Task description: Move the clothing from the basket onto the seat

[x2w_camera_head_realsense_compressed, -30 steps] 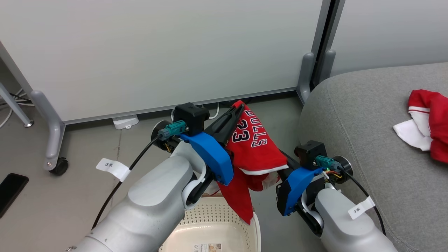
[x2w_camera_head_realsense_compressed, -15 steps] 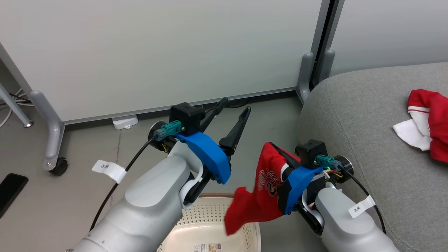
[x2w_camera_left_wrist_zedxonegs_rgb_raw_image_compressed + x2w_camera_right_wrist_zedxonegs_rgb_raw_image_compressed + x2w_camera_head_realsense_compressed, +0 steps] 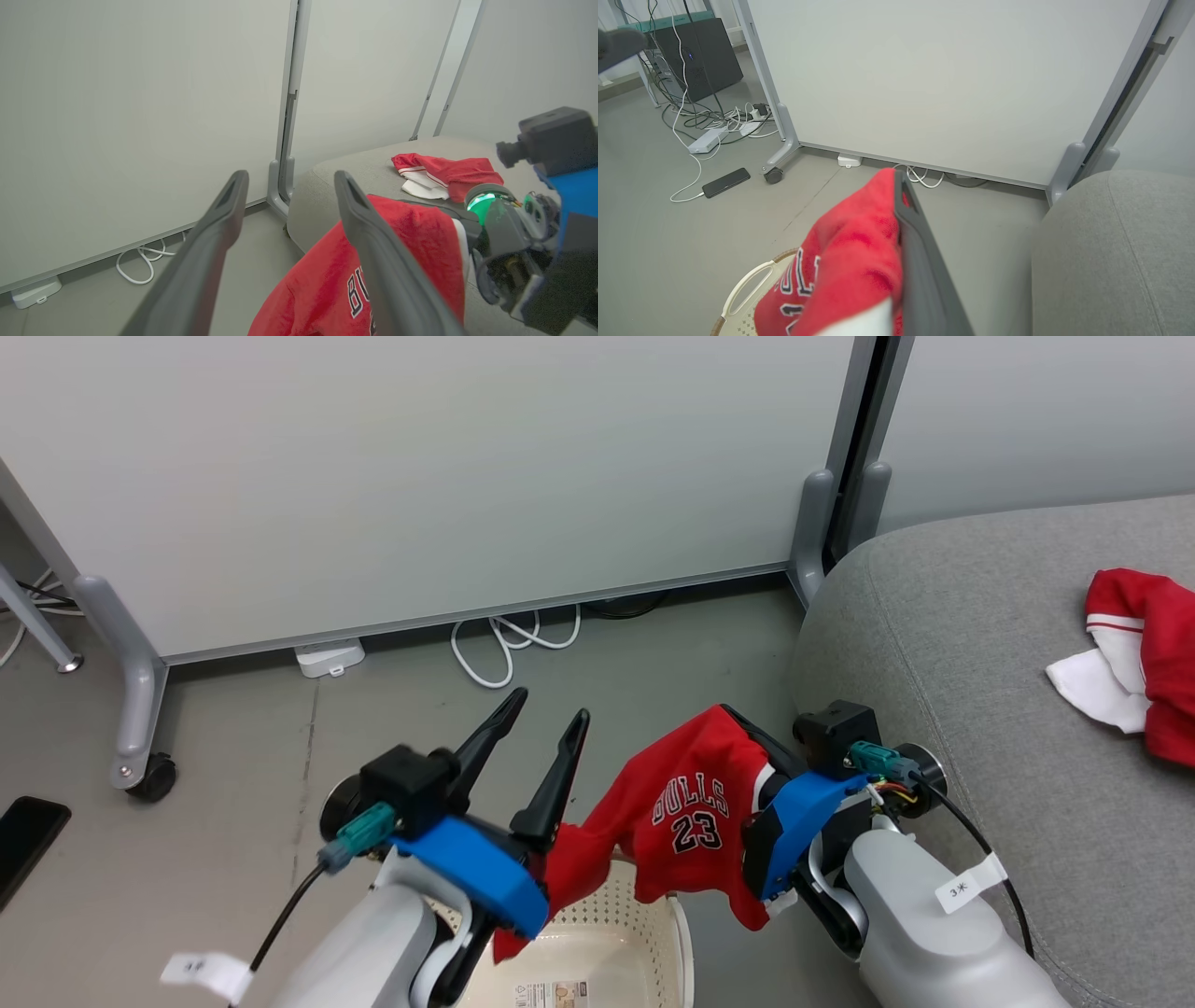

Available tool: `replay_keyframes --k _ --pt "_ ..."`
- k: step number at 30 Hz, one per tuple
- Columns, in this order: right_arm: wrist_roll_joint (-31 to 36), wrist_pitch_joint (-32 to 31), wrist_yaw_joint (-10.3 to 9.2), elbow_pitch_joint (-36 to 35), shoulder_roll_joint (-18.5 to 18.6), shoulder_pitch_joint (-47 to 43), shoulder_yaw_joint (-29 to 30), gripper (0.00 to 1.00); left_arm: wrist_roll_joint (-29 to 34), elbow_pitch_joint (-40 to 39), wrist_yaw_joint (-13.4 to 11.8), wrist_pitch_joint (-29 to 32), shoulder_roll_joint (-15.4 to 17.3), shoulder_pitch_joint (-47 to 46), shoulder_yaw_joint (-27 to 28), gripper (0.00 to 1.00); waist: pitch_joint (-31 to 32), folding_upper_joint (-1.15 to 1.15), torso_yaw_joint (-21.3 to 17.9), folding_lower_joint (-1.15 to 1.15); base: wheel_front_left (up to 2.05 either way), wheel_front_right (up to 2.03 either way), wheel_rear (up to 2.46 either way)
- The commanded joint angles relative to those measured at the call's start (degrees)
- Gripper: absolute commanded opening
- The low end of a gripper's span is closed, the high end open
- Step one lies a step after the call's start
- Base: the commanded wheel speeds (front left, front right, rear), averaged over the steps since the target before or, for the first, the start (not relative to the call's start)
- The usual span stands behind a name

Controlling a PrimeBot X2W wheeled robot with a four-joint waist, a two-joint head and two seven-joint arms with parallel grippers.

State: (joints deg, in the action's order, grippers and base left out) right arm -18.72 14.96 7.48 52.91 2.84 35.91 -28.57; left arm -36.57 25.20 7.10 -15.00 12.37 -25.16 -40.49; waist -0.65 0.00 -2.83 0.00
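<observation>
**Jersey in one hand, short of the seat**

The grey seat [image 3: 980, 644] fills the right of the head view, with the white-lined red garment [image 3: 1144, 653] lying at its far right. The cream basket [image 3: 644, 919] sits at bottom centre. Above it hangs the BULLS 23 jersey [image 3: 691, 803], its top clenched in our right hand [image 3: 896, 182]. Our left hand [image 3: 549, 709], lower centre-left, stands spread and empty. The trailing hem may snag that hand or the basket rim as we swing right. Released too near the seat's rounded edge, it could slide to the floor [image 3: 233, 728].
</observation>
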Motion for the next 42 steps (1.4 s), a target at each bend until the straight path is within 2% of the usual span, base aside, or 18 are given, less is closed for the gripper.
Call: replay_keyframes --k 1,6,11,25,31,32,42 --pt "0.3 0.3 0.03 -0.4 0.1 0.5 0.2 0.0 1.0 -1.0 0.2 -0.3 0.2 1.1 1.3 1.0 0.0 0.0 0.0 0.0 0.0 0.0 0.0" --pt "1.0 0.3 0.03 -1.2 0.1 -0.1 0.6 0.0 7.2 -5.5 0.4 -0.2 -0.2 9.3 7.2 1.0 0.0 0.0 -0.3 0.0 0.0 0.0 0.0" --pt "1.1 0.3 0.02 -2.1 0.1 -0.8 0.5 0.0 10.1 -6.6 0.4 -0.2 -0.4 14.8 11.2 1.0 0.0 0.0 -1.3 0.0 0.0 0.0 0.0" --pt "1.3 0.3 0.03 -3.2 0.1 -1.4 0.9 0.0 14.7 -9.6 0.4 -0.2 -1.4 20.0 16.4 1.0 -0.7 0.0 -5.4 0.0 0.0 0.0 0.0" --pt "-0.5 0.3 0.03 -4.6 0.1 -1.2 0.1 0.0 15.7 -10.2 0.4 -0.2 -1.8 21.0 18.7 1.0 -1.2 0.0 -9.5 0.0 0.0 0.0 0.0" --pt "-1.0 0.3 0.03 -5.1 0.1 -0.8 -0.4 0.0 16.1 -10.4 0.4 -0.2 -1.7 21.3 19.6 1.0 -1.5 0.0 -11.4 0.0 0.0 0.0 0.0" --pt "-1.6 0.3 0.03 -6.8 0.1 -0.9 -0.4 0.0 17.6 -11.4 0.4 -0.2 -2.2 21.8 22.1 1.0 -3.1 0.0 -20.8 0.0 0.0 0.0 0.0"
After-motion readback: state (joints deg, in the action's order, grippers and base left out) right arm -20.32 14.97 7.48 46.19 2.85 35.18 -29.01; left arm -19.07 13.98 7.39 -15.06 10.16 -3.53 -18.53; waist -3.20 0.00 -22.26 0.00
